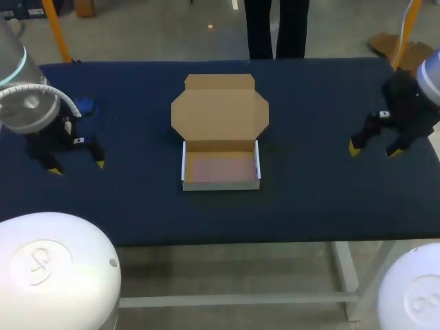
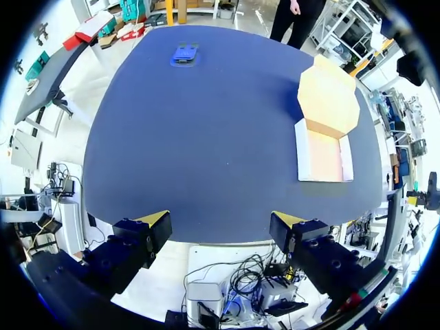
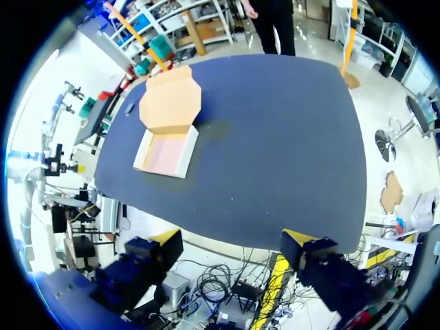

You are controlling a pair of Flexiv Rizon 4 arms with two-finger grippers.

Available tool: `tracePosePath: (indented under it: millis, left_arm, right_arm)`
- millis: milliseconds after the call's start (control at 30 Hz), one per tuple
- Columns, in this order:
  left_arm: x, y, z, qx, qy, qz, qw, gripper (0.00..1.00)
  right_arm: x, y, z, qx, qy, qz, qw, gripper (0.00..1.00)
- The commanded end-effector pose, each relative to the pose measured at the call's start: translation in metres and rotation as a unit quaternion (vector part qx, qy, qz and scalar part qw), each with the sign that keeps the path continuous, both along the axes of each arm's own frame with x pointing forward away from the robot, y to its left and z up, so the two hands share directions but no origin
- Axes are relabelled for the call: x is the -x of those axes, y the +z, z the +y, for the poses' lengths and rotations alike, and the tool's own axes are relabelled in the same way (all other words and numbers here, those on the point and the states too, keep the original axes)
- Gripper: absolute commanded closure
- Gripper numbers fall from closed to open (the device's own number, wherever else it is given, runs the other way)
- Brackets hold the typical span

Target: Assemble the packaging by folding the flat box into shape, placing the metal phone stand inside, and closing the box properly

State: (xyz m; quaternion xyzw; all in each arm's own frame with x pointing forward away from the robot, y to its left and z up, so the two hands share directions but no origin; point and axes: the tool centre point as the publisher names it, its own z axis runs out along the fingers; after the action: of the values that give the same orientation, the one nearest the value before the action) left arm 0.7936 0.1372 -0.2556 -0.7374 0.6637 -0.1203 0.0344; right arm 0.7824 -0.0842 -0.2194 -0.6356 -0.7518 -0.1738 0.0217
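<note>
Starting at the left gripper: yellow tips spread wide, nothing between them, poised above the dark blue table. Same story at the right gripper: fingers apart, holding nothing.

Moving outward: ahead of the left gripper and off toward the other arm's side, the box. Ahead of the right gripper too, off toward the left arm's side. So, between the two grippers and well apart from both. Already standing as a shallow tray, walls up all round, lid thrown back flat on the table, joined along the rear wall. Inside the tray: nothing, just a bare pale floor.

Further out, well ahead of the left gripper, a small blue piece lying alone on the table, well apart from the box. Probably the phone stand, though too small to confirm, and blue rather than bare metal.

Now the handling, by judgement. Cardboard: light, thin, stiff across the panels, ready to bend at the creases. Likely to skate on the table under a one-sided push, so worth bracing the tray with one gripper while swinging the lid over by its free front edge with the other. Crushable walls, so no hard squeeze.

The stand, if metal: heavier, rigid, smooth enough to slip between hard tips. Best pinched across a narrow flat part, then lowered level into the tray before closing the lid.
</note>
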Motion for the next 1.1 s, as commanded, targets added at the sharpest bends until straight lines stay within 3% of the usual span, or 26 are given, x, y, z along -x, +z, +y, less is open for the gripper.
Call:
tracePosePath:
  millis: [33, 300, 567, 1100]
  left_arm:
    - [-0.031, -0.028, 0.006, -0.001, 0.000, 0.026, 1.000, 0.00]
    - [-0.062, -0.060, 0.028, -0.004, 0.006, 0.042, 0.999, 0.00]
    - [-0.085, -0.078, 0.037, 0.006, 0.024, 0.056, 0.998, 0.00]
    - [-0.085, -0.078, 0.037, 0.006, 0.024, 0.056, 0.998, 0.00]
  right_arm:
    - [0.001, 0.003, 0.000, 0.001, 0.001, 0.003, 1.000, 0.00]
    - [0.001, 0.003, 0.000, 0.001, 0.001, 0.003, 1.000, 0.00]
    - [0.001, 0.003, 0.000, 0.001, 0.001, 0.003, 1.000, 0.00]
    - [0.001, 0.003, 0.000, 0.001, 0.001, 0.003, 1.000, 0.00]
